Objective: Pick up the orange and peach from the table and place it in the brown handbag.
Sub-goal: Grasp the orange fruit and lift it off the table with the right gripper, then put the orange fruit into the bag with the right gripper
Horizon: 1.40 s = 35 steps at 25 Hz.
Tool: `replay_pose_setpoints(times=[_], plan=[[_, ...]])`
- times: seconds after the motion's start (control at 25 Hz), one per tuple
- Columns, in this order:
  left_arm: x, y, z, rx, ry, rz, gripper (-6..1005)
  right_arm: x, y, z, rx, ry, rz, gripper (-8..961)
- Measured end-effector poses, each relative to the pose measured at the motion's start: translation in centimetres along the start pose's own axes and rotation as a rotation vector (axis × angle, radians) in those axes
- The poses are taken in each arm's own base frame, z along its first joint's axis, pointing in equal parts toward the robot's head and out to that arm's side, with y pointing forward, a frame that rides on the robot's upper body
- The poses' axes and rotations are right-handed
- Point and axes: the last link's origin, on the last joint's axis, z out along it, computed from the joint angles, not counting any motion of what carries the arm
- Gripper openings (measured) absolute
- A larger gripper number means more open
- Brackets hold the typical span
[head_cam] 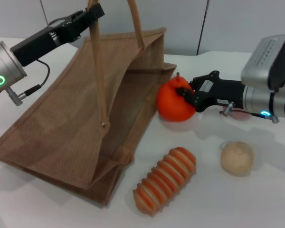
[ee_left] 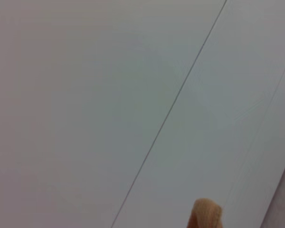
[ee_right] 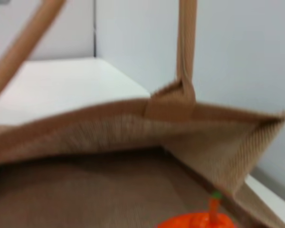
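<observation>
The right gripper has its jaws clamped on the orange, which is just beside the open mouth of the brown handbag, low over the white counter. The left gripper is up at a handle of the bag, holding it raised, jaws closed on the strap. On the counter lie a ribbed orange-and-cream oblong and a beige ball. The peach is hidden.

orange beside open brown handbag
</observation>
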Motion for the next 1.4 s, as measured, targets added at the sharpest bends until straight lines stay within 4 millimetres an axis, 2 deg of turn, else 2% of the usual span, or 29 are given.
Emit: replay_pose_setpoints(times=[0.24, 0.52, 1.0, 1.4], plan=[[0.0, 0.0, 0.0, -0.002, -0.003, -0.003, 121, -1.0, 0.6, -0.9, -0.072, -0.093, -0.012, 119], [0.5, 0.9, 1.1, -0.070, -0.003, 0.009, 121, -1.9, 1.5, -0.8, -0.151, -0.109, -0.060, 62], [0.7, 2.0, 2.9, -0.152, -0.028, 0.019, 121, -4.2, 3.6, 1.4, -0.274, -0.096, -0.146, 54], [1.0, 3.3, 3.2, -0.241, -0.017, 0.004, 121, -4.7, 3.5, 2.6, -0.237, -0.062, -0.205, 49]])
